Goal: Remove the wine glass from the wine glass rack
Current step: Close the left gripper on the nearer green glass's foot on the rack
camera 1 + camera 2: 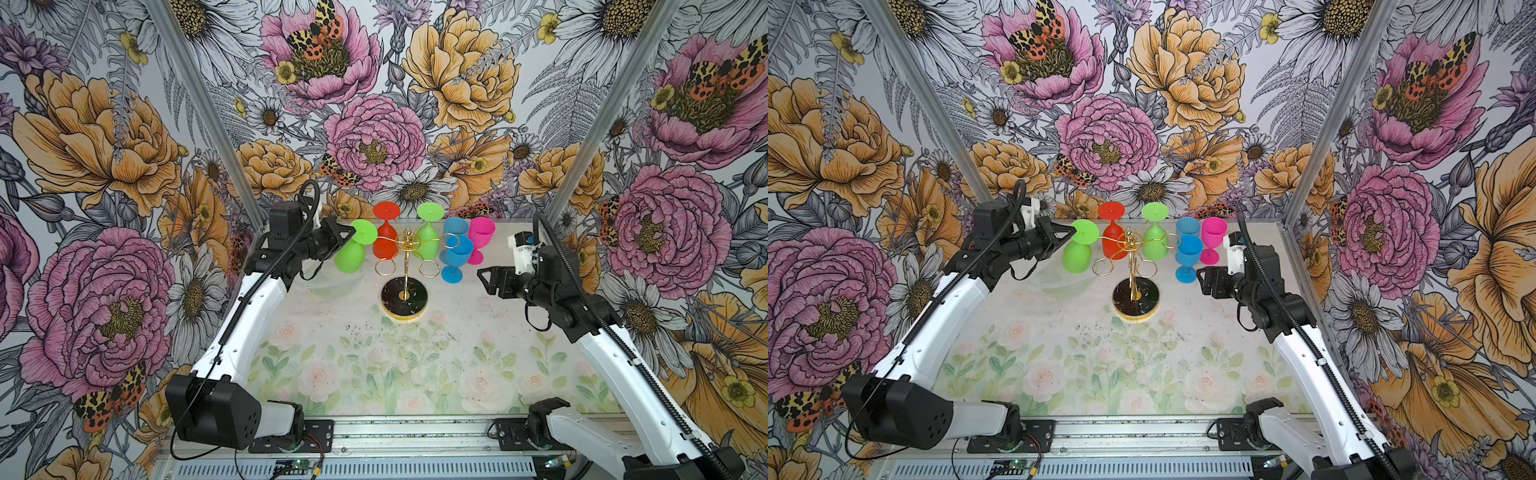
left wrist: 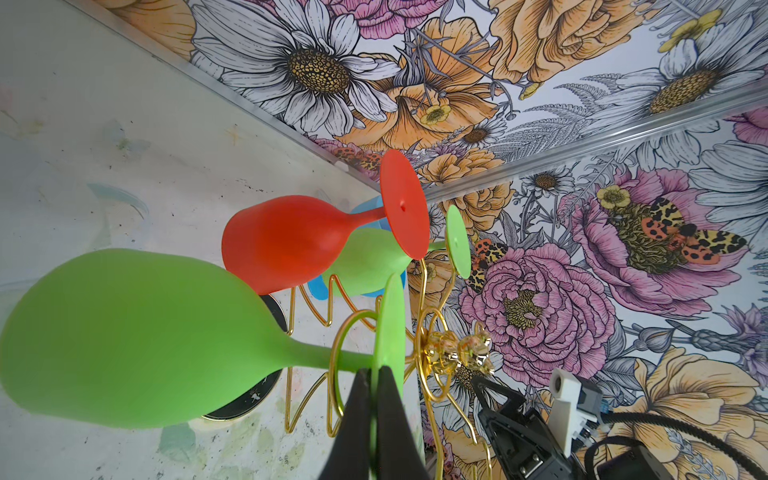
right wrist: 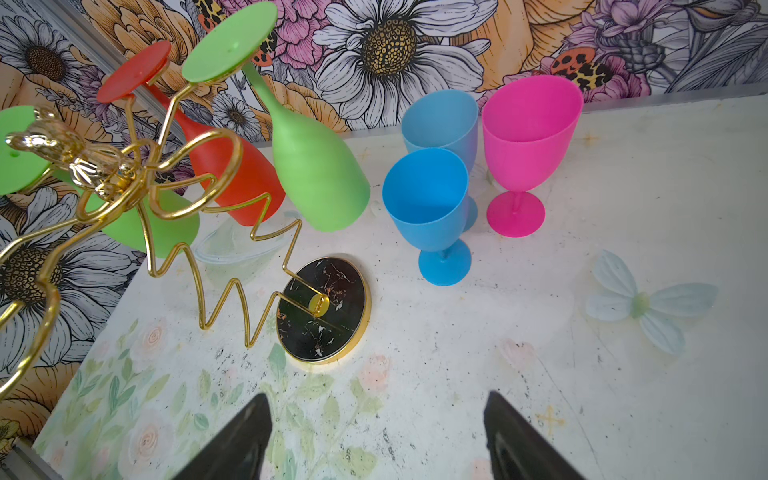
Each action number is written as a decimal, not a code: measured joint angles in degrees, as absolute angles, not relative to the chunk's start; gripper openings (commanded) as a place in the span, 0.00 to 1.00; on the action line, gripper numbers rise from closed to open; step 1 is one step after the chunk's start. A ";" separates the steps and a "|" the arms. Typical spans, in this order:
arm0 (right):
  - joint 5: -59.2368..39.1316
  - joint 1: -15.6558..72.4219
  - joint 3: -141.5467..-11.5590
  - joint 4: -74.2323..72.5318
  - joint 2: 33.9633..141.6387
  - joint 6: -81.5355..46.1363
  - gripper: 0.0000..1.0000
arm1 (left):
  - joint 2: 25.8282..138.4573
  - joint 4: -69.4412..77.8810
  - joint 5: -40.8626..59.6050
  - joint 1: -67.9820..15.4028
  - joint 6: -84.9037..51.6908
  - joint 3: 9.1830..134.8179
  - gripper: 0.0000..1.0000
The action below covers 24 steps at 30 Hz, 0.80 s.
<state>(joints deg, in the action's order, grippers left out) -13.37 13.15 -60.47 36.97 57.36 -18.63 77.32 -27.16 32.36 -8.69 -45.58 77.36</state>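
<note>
The left arm (image 1: 249, 307) rises from its base at the near edge and reaches to the left side of the wine glass rack (image 1: 411, 301), its forearm level with the rack's top. The left gripper (image 1: 353, 233) points at the rack, and its black fingers (image 2: 390, 415) are pressed together on the rim of the round foot of the green wine glass (image 1: 351, 257) (the left wrist view shows the pinch closely). The right arm (image 1: 602, 353) stretches in on the rack's right side, lower and well apart from it. The right gripper (image 1: 484, 279) faces the rack with its jaws spread wide and nothing between them.
</note>
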 measured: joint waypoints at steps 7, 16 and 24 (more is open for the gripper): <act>-13.37 13.15 -60.47 36.95 57.39 -18.61 0.81 | 77.32 -27.16 33.98 -8.71 -47.09 77.36 0.00; -13.37 13.15 -60.47 36.95 57.56 -18.61 0.81 | 77.32 -26.59 36.14 -8.71 -49.67 77.36 0.00; -13.37 13.15 -60.47 36.95 57.54 -18.61 0.81 | 77.36 -26.00 37.85 -8.71 -50.70 77.36 0.00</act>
<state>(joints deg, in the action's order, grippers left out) -13.37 13.15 -60.47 36.95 57.54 -18.61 77.36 -26.00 37.85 -8.71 -50.70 77.36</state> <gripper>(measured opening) 0.808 0.058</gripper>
